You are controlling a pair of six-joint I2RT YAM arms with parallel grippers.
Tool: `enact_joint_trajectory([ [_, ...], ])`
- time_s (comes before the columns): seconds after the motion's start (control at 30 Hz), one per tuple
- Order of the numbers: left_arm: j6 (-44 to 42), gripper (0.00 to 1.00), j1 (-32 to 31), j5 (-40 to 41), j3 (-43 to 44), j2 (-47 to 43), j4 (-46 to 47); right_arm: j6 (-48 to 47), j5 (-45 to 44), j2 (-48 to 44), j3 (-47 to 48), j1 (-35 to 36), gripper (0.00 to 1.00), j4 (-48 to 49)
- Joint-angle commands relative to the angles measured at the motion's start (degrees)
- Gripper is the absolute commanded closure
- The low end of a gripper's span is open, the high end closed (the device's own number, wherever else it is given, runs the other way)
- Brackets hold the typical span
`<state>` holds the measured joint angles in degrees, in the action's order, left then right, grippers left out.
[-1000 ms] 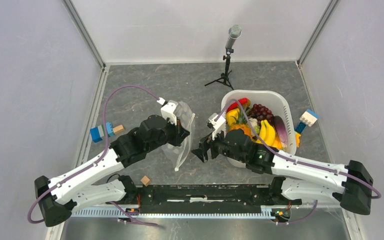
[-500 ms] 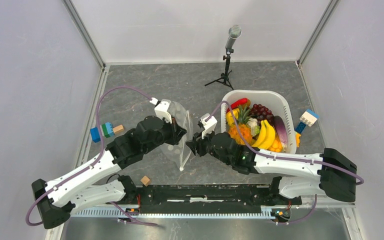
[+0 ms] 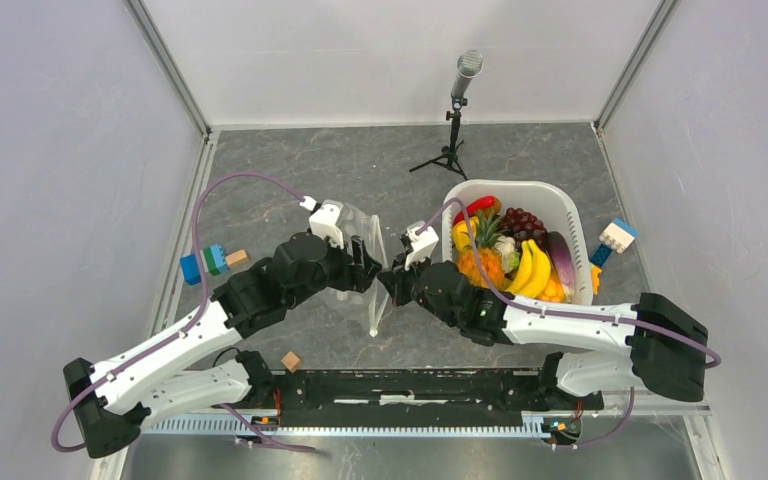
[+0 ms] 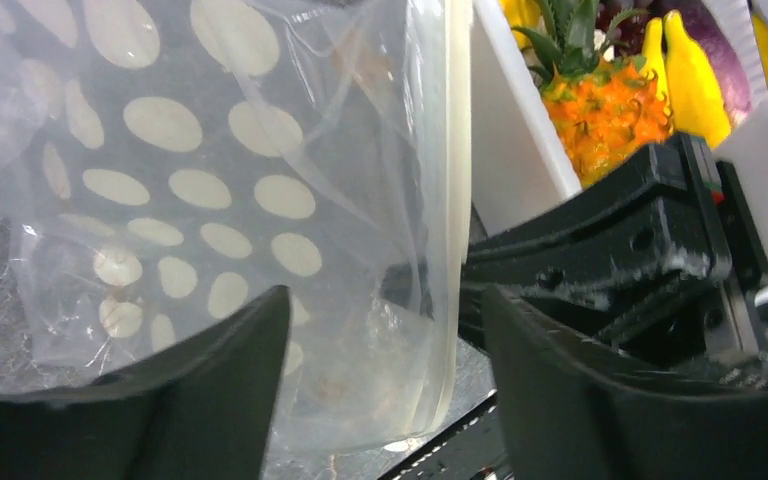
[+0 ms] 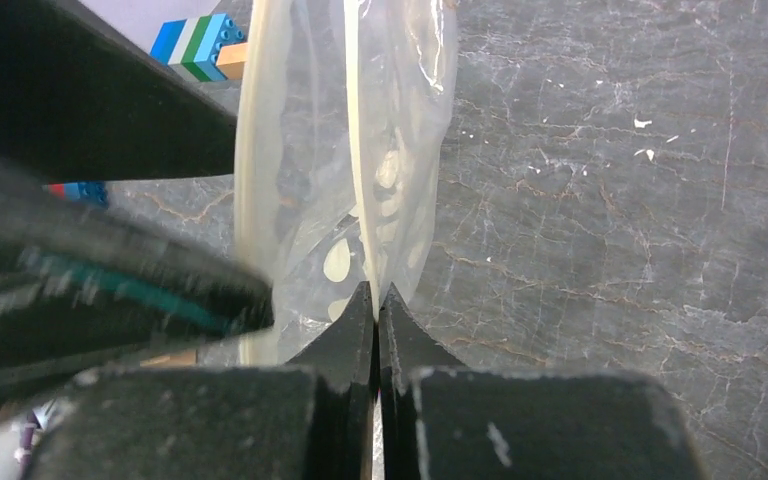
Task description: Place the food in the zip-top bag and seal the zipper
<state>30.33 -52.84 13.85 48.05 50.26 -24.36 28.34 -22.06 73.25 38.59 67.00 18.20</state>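
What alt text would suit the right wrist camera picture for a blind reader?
The right end effector is pinched shut on one white zipper strip of a clear dotted zip-top bag, the bag's mouth gaping beside it. Behind are a grey marbled table, coloured blocks and the blurred black left arm.

Overhead overview; close, seemingly opposed wrist views of bag (image 4: 210,200)

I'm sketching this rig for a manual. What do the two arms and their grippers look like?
Both match: white links, as on the left arm, and bulky black joints, as on the right arm. A purple cable runs along each, a white camera block sits at each wrist, and the fingers are black wedges.
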Motion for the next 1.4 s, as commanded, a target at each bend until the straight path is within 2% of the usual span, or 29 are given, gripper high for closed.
enact_joint_trajectory([
  [0.0, -3.9, 0.16, 0.1, -3.2, 0.6, 1.3, -0.3, 7.2, 3.7, 0.9, 2.7, -2.9, 1.0, 0.7],
  [0.07, -4.6, 0.13, -0.2, -5.3, 0.6, 1.4, -0.1, 10.5, 7.0, 1.1, 2.5, -5.4, 1.0, 1.6],
  [0.2, -6.2, 0.11, -2.5, -2.6, 0.4, 1.2, -1.5, 13.6, 12.2, 1.8, 3.1, -8.5, 1.0, 2.8],
  [0.33, -7.7, 0.19, -4.2, 0.2, 0.7, 2.9, -2.9, 15.0, 14.6, 2.2, 4.1, -9.6, 1.0, 2.5],
  [0.47, -9.3, 0.24, -7.7, 8.3, 2.0, 6.5, -4.9, 16.5, 14.6, 2.0, 4.5, -9.8, 1.0, 1.7],
  [0.6, -10.9, 0.34, -8.5, 14.1, 3.1, 8.0, -6.0, 16.2, 14.5, 1.7, 4.9, -9.9, 1.0, 0.2],
  [0.7, -11.7, 0.47, -8.5, 17.8, 4.0, 7.7, -7.2, 15.4, 13.9, 1.8, 5.4, -9.9, 1.0, -1.6],
  [0.97, -12.1, 0.56, -8.4, 22.1, 3.3, 5.5, -7.8, 11.7, 14.9, 2.5, 6.0, -10.0, 1.0, -4.4],
  [1.07, -11.4, 0.94, -8.4, 22.5, 3.1, 5.3, -7.9, 9.1, 15.1, 3.3, 7.4, -10.2, 1.0, -7.1],
  [1.1, -10.9, 0.98, -8.4, 22.8, 3.1, 5.2, -8.0, 7.8, 15.3, 3.7, 8.0, -10.4, 1.0, -8.5],
  [1.37, 2.5, 0.98, -8.5, 30.7, 7.1, 4.0, -19.2, -0.1, 16.4, 8.8, 13.4, -15.7, 1.0, -17.8],
])
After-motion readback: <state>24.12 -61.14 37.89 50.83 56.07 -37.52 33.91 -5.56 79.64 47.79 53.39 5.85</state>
